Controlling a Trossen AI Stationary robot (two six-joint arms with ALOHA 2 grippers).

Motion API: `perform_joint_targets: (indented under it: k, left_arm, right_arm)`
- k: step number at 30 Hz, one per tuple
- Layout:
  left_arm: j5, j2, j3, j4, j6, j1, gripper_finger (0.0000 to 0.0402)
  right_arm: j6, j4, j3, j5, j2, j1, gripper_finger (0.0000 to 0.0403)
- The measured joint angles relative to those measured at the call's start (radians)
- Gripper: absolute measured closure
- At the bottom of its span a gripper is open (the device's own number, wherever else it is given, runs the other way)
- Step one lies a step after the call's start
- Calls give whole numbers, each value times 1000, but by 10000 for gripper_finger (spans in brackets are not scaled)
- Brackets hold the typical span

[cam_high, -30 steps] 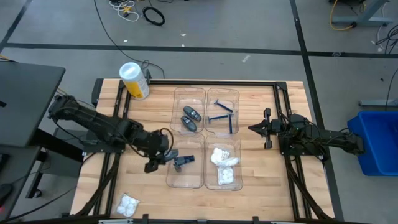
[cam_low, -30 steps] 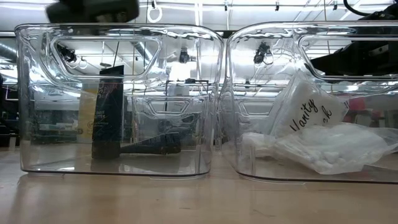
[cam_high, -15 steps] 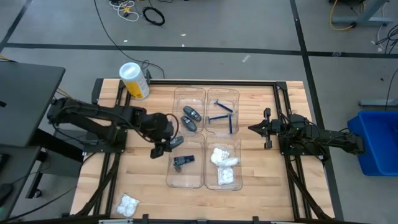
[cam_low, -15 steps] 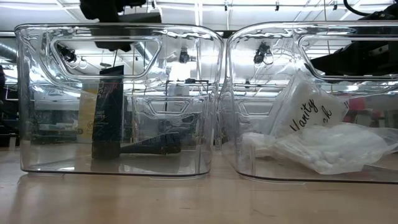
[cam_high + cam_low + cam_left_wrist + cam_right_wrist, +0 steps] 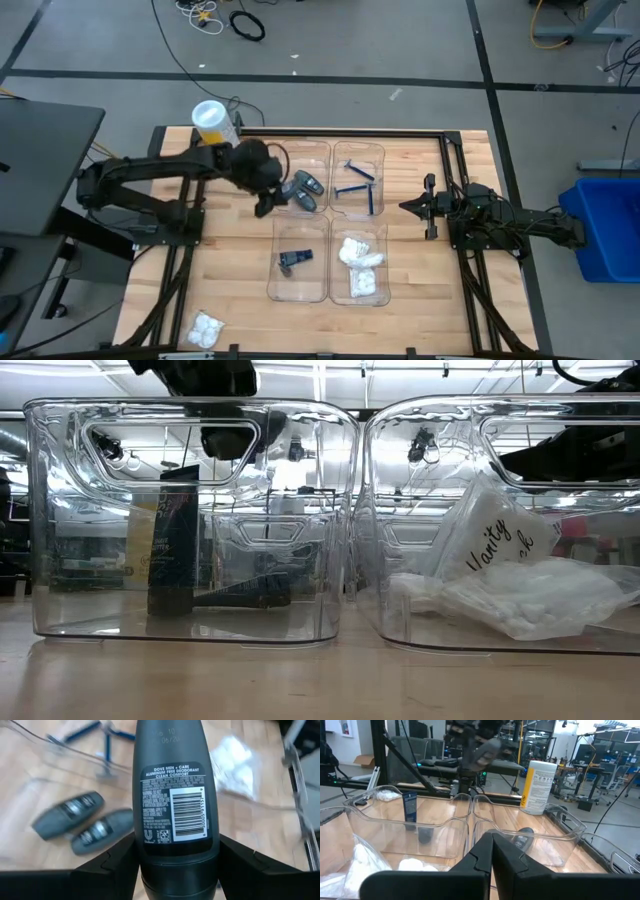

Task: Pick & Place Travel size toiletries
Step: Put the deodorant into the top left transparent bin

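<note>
Dark grey deodorant tube, barcode label showing, in left gripper

The left arm reaches across the desk, its left gripper clamped on a dark grey tube held between its fingers. The right arm holds still above the right side, right gripper closed.

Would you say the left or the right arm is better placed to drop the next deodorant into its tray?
Left. The left gripper already holds a grey deodorant beside the tray with two others; the right gripper waits shut, off to the side.
</note>
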State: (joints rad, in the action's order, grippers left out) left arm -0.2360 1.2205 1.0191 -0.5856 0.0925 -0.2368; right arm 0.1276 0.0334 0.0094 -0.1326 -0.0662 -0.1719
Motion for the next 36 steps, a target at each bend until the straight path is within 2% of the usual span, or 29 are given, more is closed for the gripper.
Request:
perform_joint_targets:
  k: [9, 14, 20, 28, 36]
  left_arm:
    - [-76, 0, 0, 35, -97, -176, 180]
    - [-105, 1, 0, 35, -143, -237, 176]
    - [-97, 1, 0, 35, -200, -245, 181]
    - [-91, 12, 0, 37, -185, -242, 179]
    - [-50, 135, 0, 46, -177, -240, 175]
  right_arm:
    - [0, 0, 0, 0, 0, 0, 389]
    - [0, 0, 0, 0, 0, 0, 389]
    - [0, 0, 0, 0, 0, 0, 389]
    - [0, 0, 0, 0, 0, 0, 389]
    - [0, 0, 0, 0, 0, 0, 389]
